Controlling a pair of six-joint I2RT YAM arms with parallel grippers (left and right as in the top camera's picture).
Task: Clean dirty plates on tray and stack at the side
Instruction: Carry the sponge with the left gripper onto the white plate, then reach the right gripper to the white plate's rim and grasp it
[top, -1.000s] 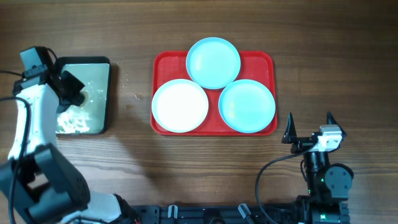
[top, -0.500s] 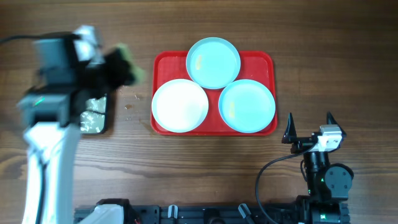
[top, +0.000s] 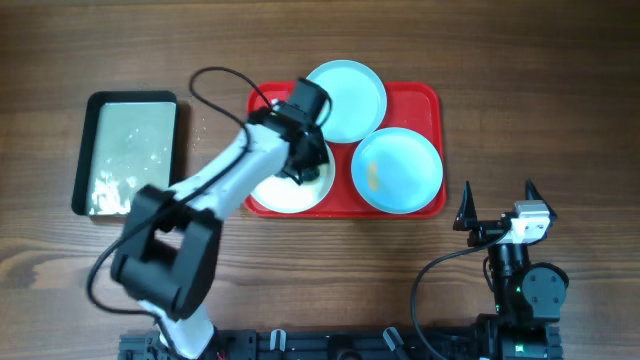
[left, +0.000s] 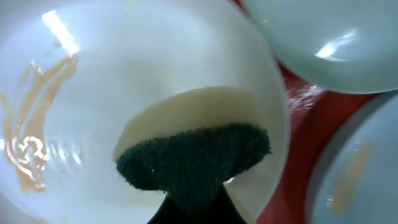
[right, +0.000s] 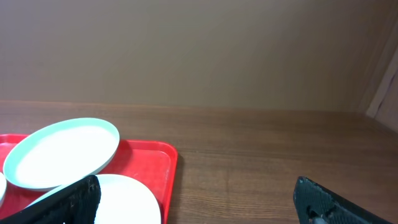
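**Scrubbing the white plate – notes on stroke and clearance**

The white plate (top: 272, 190) lies in the near-left corner of the tray (top: 425, 100). The left gripper (top: 308, 160) is over the plate's right half, clenched on a sponge (left: 193, 155) with the dark scouring face toward the gripper. I can't tell for sure whether the sponge is pressing on the plate or just above it.

The orange smear (left: 37, 124) is on the opposite side of the plate, well apart from the sponge. As I judge it, the stroke should sweep flat across the bowl toward the smear. Light downward pressure would keep the shallow plate from skidding or tipping at its rim.

Room is tight:
- The far turquoise plate (top: 345, 100) and the right turquoise plate (top: 397, 170) sit just beside the white one, the far one's rim apparently touching or overlapping it.
- Strokes toward the tray's right edge risk nudging them.
- The right turquoise plate carries a yellowish mark of its own.

There is bare table (top: 560, 80) past the tray's right edge and along the near edge for stacking. The small tray (top: 130, 150) takes up the left side. The right gripper (top: 498, 190) is parked near the near-right corner, fingers spread, holding nothing.
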